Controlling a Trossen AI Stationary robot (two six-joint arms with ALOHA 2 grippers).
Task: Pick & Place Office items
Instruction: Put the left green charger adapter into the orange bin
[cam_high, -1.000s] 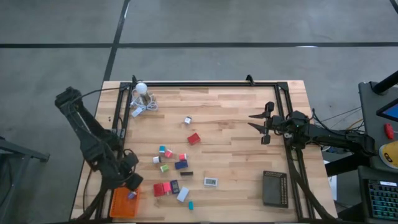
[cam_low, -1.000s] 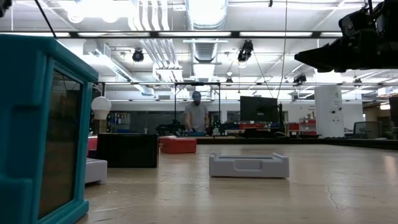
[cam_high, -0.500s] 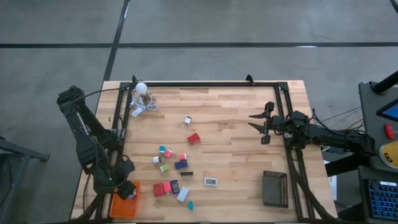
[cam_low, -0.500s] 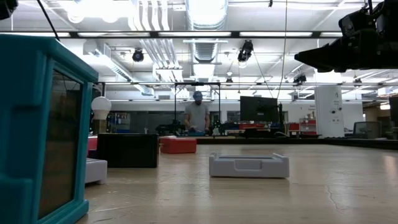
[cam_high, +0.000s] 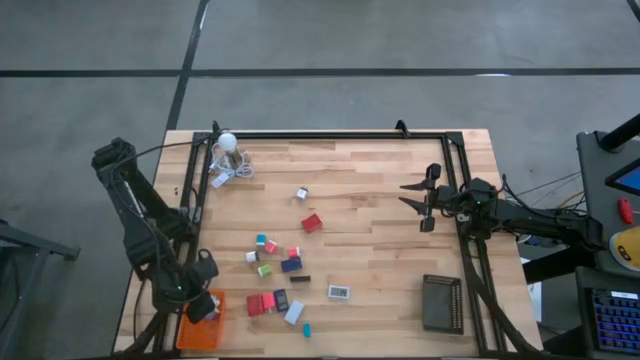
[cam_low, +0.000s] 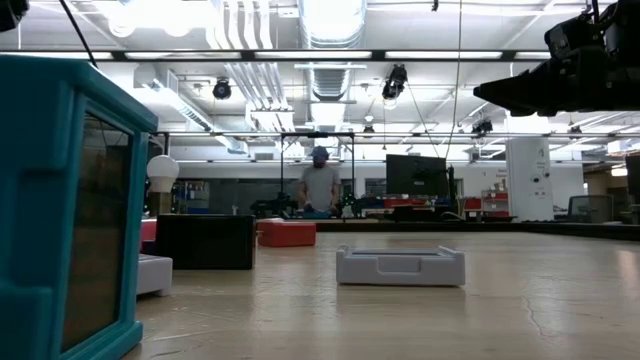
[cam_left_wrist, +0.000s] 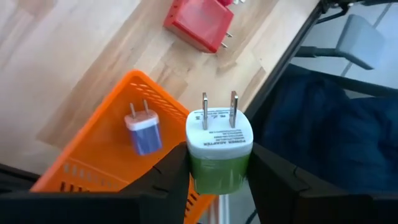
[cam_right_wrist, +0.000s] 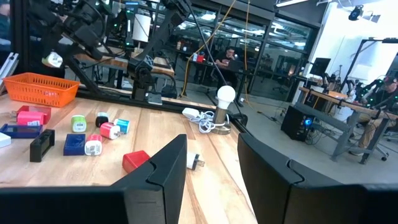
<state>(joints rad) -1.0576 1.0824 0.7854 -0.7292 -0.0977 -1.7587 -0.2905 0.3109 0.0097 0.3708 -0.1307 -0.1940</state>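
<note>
Green-and-white plug adapter (cam_left_wrist: 219, 152) clamped in the left gripper (cam_left_wrist: 217, 167) above the orange tray (cam_left_wrist: 93, 149), blue-and-white adapter (cam_left_wrist: 143, 130) lying inside it, remaining office items (cam_high: 285, 265) scattered mid-table, right gripper (cam_high: 415, 198) parted, empty, held near the table's right edge.

Teal block (cam_low: 65, 200), perhaps edge-cropped.
</note>
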